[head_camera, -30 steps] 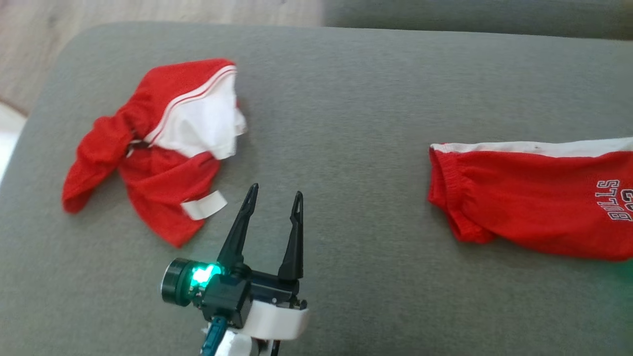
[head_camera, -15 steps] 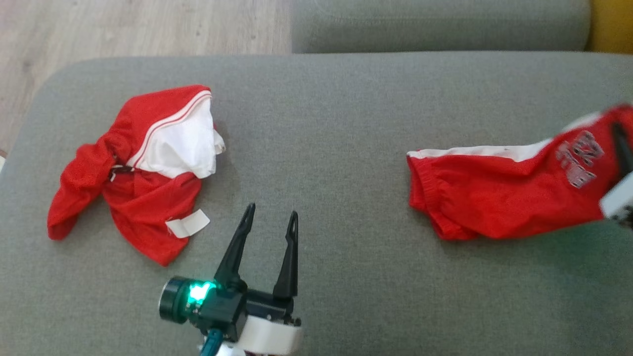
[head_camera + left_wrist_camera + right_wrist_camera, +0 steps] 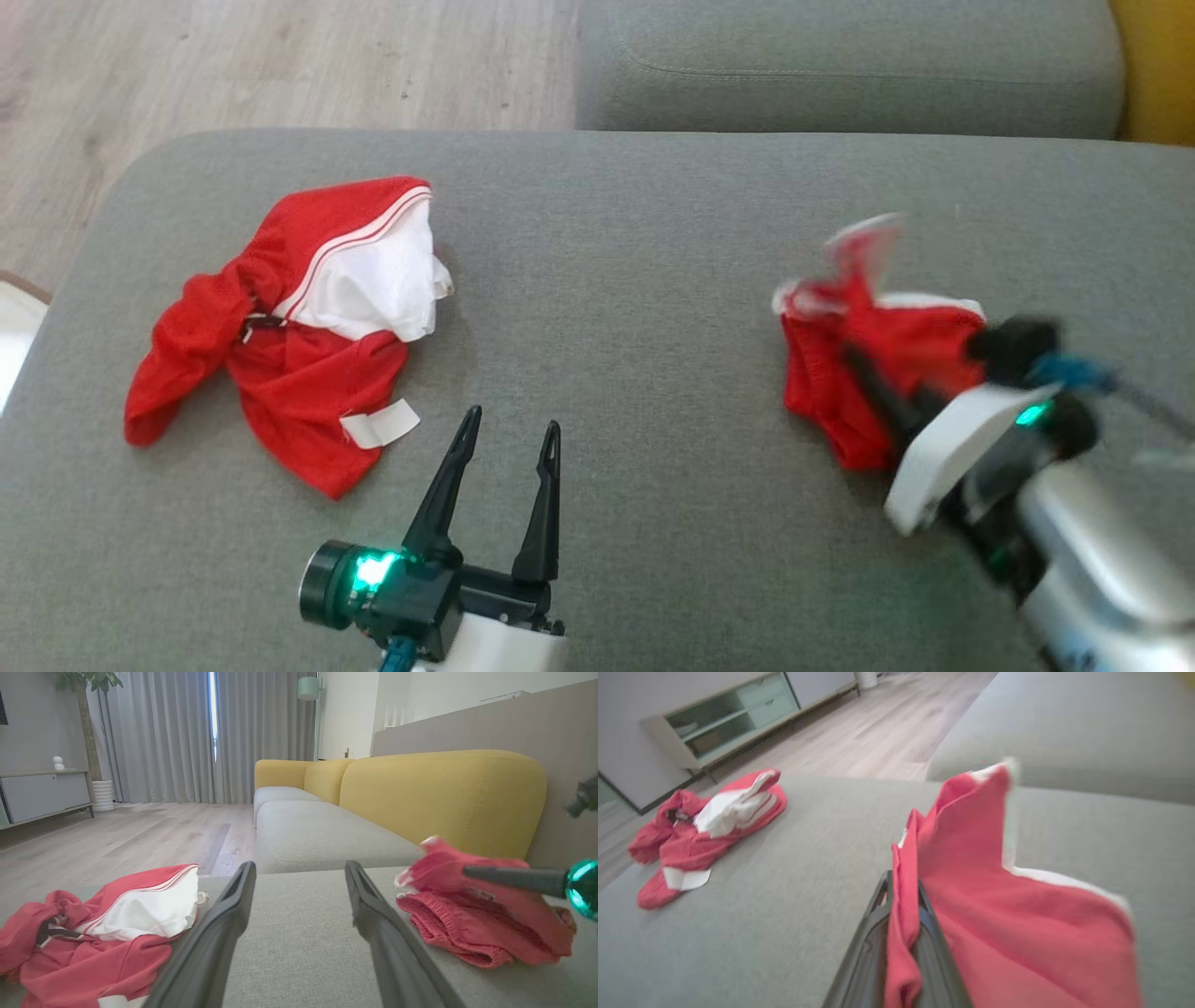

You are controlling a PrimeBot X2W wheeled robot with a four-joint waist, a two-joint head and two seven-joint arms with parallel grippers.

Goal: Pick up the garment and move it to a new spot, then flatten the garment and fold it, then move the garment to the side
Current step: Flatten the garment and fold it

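Red shorts [image 3: 822, 383] w/ white trim, bunched at right of grey sofa seat [image 3: 653, 280]; one edge lifted up, pinched in right tool [image 3: 902, 891].

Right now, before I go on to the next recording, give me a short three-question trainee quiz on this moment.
1. Fill in: the crumpled red-and-white garment lies on the robot's ____ side of the grey cushion.
2. True or false: the left gripper is open and holds nothing.
3. Choose one: the right gripper is shut on
A. the red shorts
B. the crumpled red-and-white garment
C. nothing

Key: 1 left; 2 true; 3 A.
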